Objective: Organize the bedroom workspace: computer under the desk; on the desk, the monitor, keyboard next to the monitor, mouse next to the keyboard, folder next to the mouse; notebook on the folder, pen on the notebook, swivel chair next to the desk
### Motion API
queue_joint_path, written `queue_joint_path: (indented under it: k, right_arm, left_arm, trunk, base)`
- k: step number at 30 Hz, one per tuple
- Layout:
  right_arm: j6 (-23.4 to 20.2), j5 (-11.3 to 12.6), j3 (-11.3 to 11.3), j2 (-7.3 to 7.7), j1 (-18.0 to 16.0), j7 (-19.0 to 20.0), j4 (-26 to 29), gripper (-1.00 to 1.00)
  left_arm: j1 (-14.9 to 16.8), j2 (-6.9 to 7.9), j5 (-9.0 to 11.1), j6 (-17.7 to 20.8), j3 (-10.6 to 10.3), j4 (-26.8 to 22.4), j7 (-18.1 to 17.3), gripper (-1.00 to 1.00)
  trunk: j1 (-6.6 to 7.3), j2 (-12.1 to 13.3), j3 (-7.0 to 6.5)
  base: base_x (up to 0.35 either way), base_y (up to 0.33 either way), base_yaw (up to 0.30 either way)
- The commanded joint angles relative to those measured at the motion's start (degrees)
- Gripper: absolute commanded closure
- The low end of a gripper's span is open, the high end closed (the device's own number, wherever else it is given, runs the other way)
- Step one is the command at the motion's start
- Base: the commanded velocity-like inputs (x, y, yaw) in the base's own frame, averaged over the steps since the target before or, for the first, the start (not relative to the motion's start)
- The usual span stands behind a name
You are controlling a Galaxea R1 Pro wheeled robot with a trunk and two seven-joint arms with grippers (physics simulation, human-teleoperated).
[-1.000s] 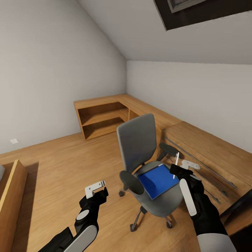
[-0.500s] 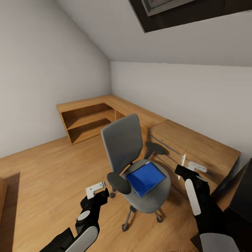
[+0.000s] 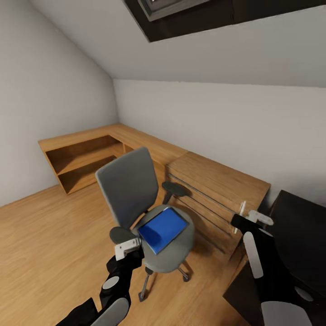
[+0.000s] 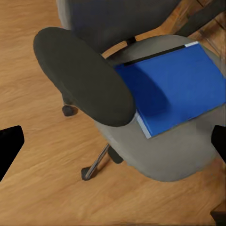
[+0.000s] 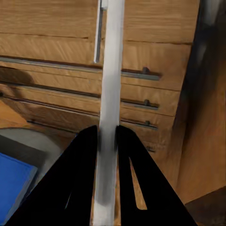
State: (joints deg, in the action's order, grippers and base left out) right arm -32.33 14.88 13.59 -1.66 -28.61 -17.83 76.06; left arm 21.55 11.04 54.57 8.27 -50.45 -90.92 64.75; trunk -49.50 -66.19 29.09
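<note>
The pen (image 3: pixel 242 211) is held pinched in the closed right pincer (image 3: pixel 246 219) at lower right, the left pincer (image 3: pixel 128 248) is spread empty beside the swivel chair (image 3: pixel 136 194), where the blue folder (image 3: pixel 163 228) awaits transfer to the desk (image 3: pixel 303 226).

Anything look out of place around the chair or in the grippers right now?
The blue folder lies on the swivel chair seat rather than on the desk, sitting skewed with one corner near the seat's edge. The right gripper pinches the white pen upright. The left gripper is open, above the chair's armrest. Nothing looks spilled or damaged.
</note>
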Motion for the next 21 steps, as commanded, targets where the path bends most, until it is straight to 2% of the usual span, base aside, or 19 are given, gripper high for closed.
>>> queue_joint_path:
  k: [1, 14, 17, 21]
  right_arm:
    - [-0.1, 0.7, 0.1, -0.02, 0.0, -0.4, 0.1, 1.0]
    - [-0.1, 0.7, 0.8, 0.02, 0.0, -0.4, 0.0, 1.0]
    - [-0.1, 0.5, 0.8, 0.04, 0.0, -0.4, -0.1, 1.0]
    - [0.3, 0.3, 0.4, 0.12, 0.0, -0.4, -2.4, 1.0]
  left_arm:
    - [0.1, 0.04, 0.0, 0.6, -0.1, -0.1, 0.4, -1.0]
    - [0.1, 0.04, 0.0, 0.5, -0.1, 0.0, 0.3, -1.0]
    - [0.1, 0.04, 0.0, 0.5, -0.1, 0.0, 0.3, -1.0]
    - [0.1, 0.04, -0.1, 0.3, -0.1, 0.0, 0.4, -1.0]
  trunk:
    - [0.0, 0.0, 0.06]
    - [0.0, 0.0, 0.06]
    - [0.0, 0.0, 0.06]
    - [0.0, 0.0, 0.06]
  base:
    - [0.0, -0.345, -0.299]
    - [0.0, -0.344, -0.294]
    - [0.0, -0.23, -0.112]
    - [0.0, -0.027, -0.012]
